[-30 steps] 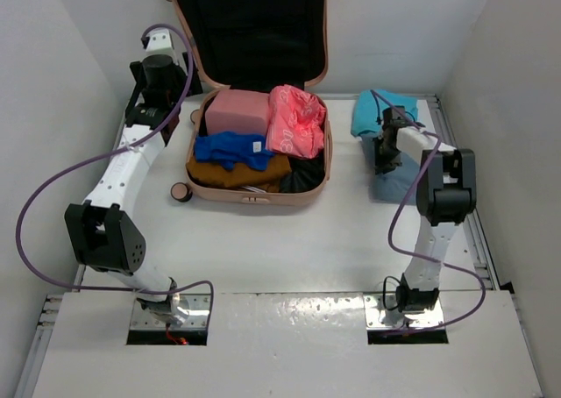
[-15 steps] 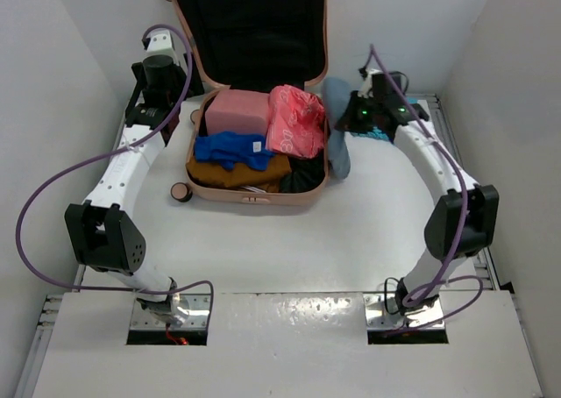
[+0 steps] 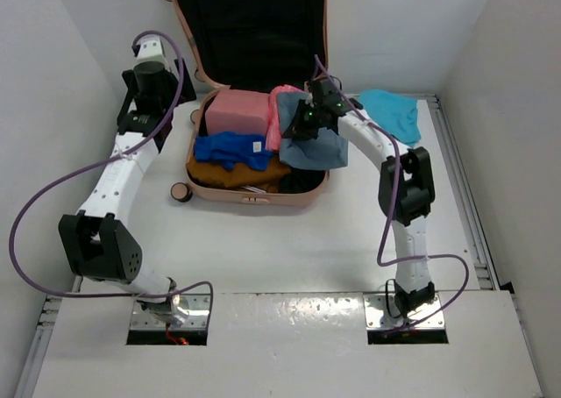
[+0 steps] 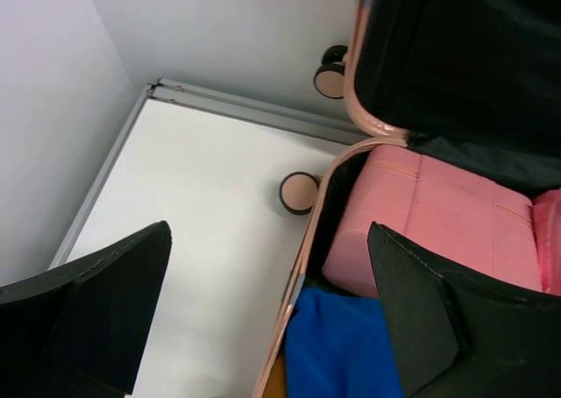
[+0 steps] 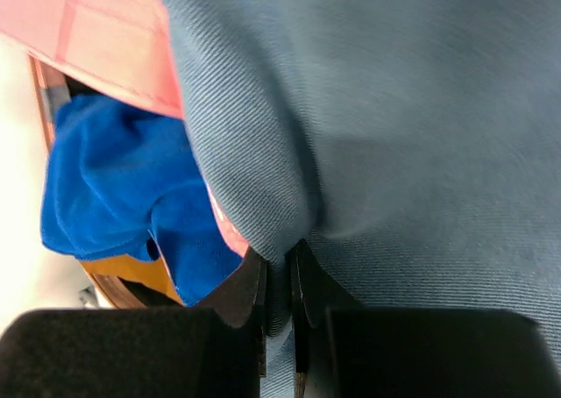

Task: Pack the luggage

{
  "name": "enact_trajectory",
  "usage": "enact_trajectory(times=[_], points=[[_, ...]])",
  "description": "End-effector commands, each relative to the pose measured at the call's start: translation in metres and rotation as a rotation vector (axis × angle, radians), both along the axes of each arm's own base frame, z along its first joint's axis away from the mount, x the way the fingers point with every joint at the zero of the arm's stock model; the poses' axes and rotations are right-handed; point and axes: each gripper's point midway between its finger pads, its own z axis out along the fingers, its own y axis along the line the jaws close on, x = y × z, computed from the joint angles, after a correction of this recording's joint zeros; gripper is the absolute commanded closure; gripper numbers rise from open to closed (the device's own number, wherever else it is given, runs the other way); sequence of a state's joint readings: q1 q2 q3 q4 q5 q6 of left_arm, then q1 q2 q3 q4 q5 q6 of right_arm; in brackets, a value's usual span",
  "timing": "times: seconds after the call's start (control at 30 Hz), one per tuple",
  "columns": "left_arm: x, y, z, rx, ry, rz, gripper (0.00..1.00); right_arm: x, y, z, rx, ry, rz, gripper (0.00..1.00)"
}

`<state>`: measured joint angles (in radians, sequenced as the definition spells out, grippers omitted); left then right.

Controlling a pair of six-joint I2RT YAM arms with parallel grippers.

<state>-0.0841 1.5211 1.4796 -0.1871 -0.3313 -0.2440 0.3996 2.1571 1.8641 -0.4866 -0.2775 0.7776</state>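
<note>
The salmon-pink luggage [image 3: 257, 196] lies open at the back of the table, its black-lined lid [image 3: 254, 25] upright. It holds a pink pouch [image 3: 237, 110], a blue cloth [image 3: 230, 148], an orange-brown garment [image 3: 237, 172] and a coral garment [image 3: 279, 117]. My right gripper [image 3: 302, 122] is shut on a grey-blue garment [image 3: 317, 145] and holds it over the case's right side; the right wrist view shows the fabric [image 5: 394, 109] pinched between the jaws. My left gripper [image 3: 145, 117] is open and empty beside the case's left rim [image 4: 302, 266].
A teal cloth [image 3: 390, 111] lies on the table at the back right. The case's wheels [image 3: 181, 191] stick out at its left side; another wheel [image 4: 300, 193] shows in the left wrist view. White walls close in on left, back and right.
My right gripper has lifted the grey-blue garment from the table at the right and swung it left over the suitcase. The left arm has shifted slightly.
</note>
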Motion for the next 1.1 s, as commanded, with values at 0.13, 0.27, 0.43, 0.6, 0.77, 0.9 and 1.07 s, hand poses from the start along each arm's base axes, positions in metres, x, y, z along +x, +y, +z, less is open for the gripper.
enact_trajectory(times=[0.13,0.27,0.43,0.6,0.77,0.9,1.07], points=[[-0.027,0.023,0.018,0.0,-0.056,0.047,0.0,-0.068,0.074,0.02,0.166,0.06,0.153,1.0],[-0.036,0.022,0.019,-0.002,-0.06,0.036,0.0,-0.076,0.093,0.024,0.24,0.11,0.145,1.0],[-0.044,0.02,0.016,-0.004,-0.059,0.027,0.0,-0.085,0.115,0.033,0.335,0.118,0.21,1.0],[-0.047,0.021,0.013,0.005,-0.047,0.025,0.0,-0.097,0.143,0.051,0.449,0.101,0.335,1.0],[-0.05,0.023,0.013,0.007,-0.047,0.036,0.0,-0.096,0.148,0.048,0.481,0.129,0.341,1.0],[-0.05,0.026,0.009,-0.001,-0.041,0.047,0.0,-0.091,0.13,0.021,0.46,0.188,0.286,1.0],[-0.049,0.026,-0.005,0.001,-0.012,0.047,0.0,-0.081,0.081,0.02,0.444,0.141,0.202,1.0]])
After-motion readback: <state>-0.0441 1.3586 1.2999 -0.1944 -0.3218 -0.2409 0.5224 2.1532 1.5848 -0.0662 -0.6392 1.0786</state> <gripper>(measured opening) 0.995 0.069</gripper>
